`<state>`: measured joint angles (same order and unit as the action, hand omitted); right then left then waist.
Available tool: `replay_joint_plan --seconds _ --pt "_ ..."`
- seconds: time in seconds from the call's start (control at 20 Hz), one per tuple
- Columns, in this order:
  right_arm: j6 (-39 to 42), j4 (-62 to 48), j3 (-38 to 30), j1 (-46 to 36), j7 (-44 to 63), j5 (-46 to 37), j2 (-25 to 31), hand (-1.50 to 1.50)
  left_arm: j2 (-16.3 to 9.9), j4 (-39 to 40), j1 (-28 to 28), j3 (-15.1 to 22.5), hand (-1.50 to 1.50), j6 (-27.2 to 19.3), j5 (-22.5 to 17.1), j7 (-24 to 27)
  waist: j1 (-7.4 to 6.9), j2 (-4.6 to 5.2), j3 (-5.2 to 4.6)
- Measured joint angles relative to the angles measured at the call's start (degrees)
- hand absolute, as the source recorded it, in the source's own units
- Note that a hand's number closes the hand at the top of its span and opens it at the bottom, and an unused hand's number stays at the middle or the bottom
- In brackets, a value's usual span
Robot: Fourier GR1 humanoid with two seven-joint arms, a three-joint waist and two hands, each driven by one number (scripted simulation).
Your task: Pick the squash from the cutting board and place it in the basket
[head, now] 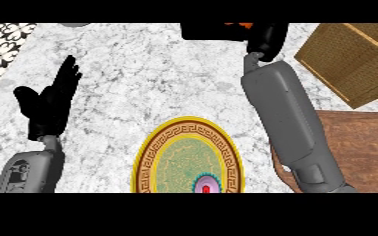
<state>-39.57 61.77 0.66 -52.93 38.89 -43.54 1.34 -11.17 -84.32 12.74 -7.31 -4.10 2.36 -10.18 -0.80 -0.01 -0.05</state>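
Robot hands are working over a marbled table: the right robot hand is reaching to the far edge, fingers curling around an orange squash that is mostly hidden beneath it. The left robot hand is resting open at the left, fingers up. A woven basket is sitting at the right, a wooden cutting board nearer, and an ornate plate in front.
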Motion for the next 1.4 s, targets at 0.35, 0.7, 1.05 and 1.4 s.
replay_joint_plan --seconds 0.35,0.7,1.05,1.4 --pt "-0.7 -9.9 -5.9 -9.8 1.9 -2.4 5.1 1.50 0.1 -0.2 -1.0 -0.3 0.00 0.5 -0.3 1.2 -0.12 0.18 0.02" --pt "1.0 -20.4 -9.6 -15.9 1.4 -3.6 11.9 1.50 -0.5 -0.2 -0.5 -0.9 0.00 1.1 -0.7 0.7 -0.39 0.34 0.02" --pt "2.6 -31.6 -12.6 -19.1 -3.3 -2.7 17.4 1.50 -0.3 -0.7 -0.6 -0.5 0.00 1.5 -0.6 0.9 -0.99 0.62 0.04" --pt "3.1 -40.5 -15.8 -19.3 -7.7 -1.1 22.1 1.50 0.1 -0.7 -0.6 -0.1 0.00 1.3 -0.2 1.1 -1.49 0.90 0.08"
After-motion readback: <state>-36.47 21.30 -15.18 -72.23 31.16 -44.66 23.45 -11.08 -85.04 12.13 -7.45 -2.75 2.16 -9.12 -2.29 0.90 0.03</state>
